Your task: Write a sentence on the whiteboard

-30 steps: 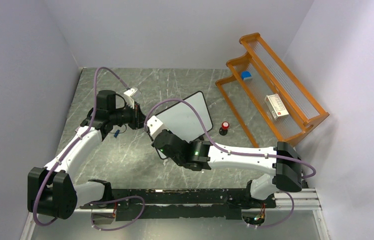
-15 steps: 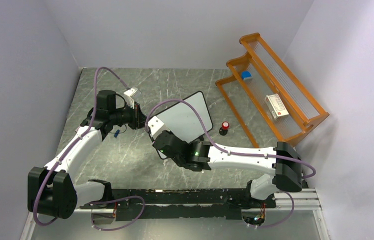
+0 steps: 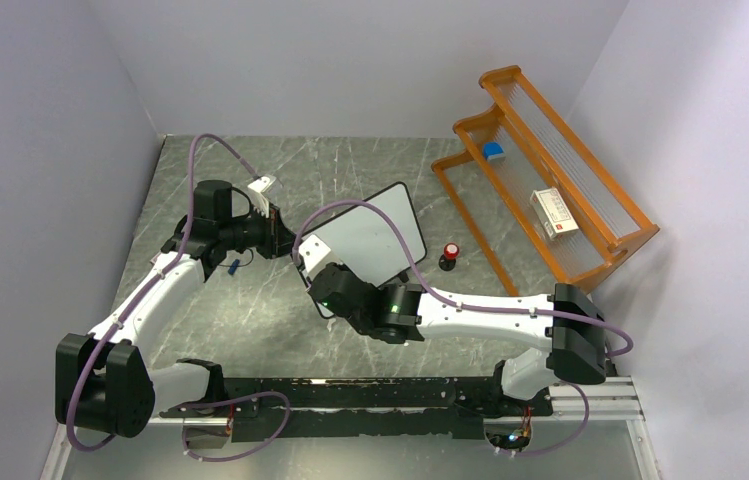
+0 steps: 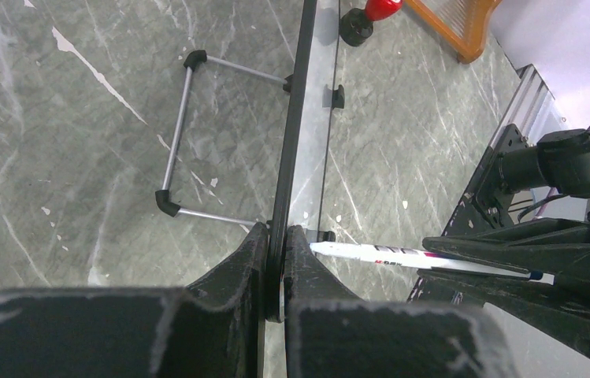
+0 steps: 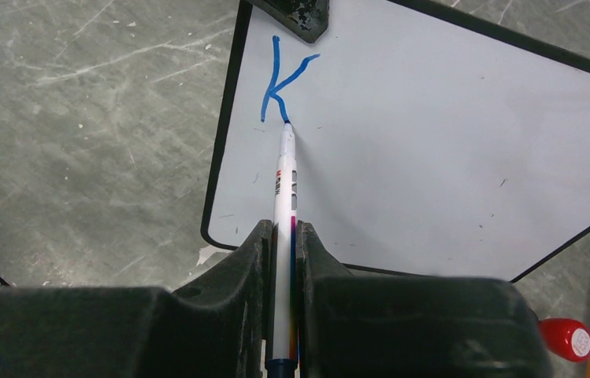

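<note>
The whiteboard (image 3: 375,232) stands tilted on the table, held up by its wire foot (image 4: 183,130). My left gripper (image 3: 281,236) is shut on the board's left edge (image 4: 295,118), one finger on each face. My right gripper (image 5: 283,236) is shut on a white marker (image 5: 284,177). The marker's blue tip touches the board (image 5: 449,134) at the foot of a blue letter "K" (image 5: 280,79) near the top left corner. That "K" is the only writing of the sentence that shows. The marker (image 4: 386,253) also shows in the left wrist view.
An orange rack (image 3: 550,170) stands at the right and holds a blue block (image 3: 492,151) and a white box (image 3: 554,213). A small red-topped black object (image 3: 450,253) stands between the board and the rack. A small blue item (image 3: 234,266) lies under the left arm.
My right gripper has shifted slightly down and right along the board with the marker. My left arm and the board have not moved.
</note>
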